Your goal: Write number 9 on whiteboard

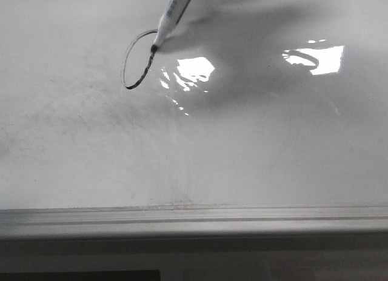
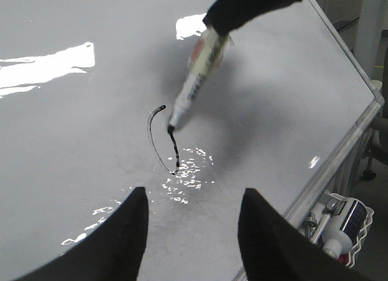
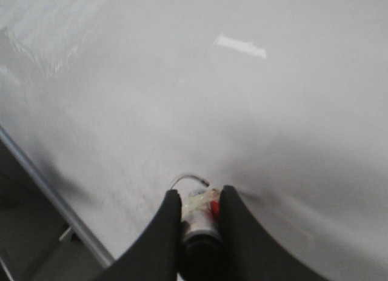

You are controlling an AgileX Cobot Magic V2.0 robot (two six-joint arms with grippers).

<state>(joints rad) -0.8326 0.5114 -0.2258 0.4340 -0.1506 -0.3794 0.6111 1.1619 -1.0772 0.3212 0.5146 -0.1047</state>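
Note:
The whiteboard [image 1: 242,160] is glossy white with grey smudges and glare. A black marker stroke [image 1: 128,62], a narrow oval loop, is drawn on it at the upper left; it also shows in the left wrist view [image 2: 153,135]. A white marker [image 1: 171,17] held by my right gripper [image 3: 200,199] has its black tip touching the board at the loop's right side. The right gripper is shut on the marker [image 3: 199,223]. The marker also shows in the left wrist view [image 2: 197,81]. My left gripper [image 2: 193,203] is open and empty, hovering above the board nearer than the loop.
The board's grey metal frame edge [image 1: 194,217] runs along the front. In the left wrist view the frame [image 2: 339,154] runs down the side, and a white rack with bottles [image 2: 342,223] hangs beyond it. Bright glare patches [image 1: 315,58] lie on the board.

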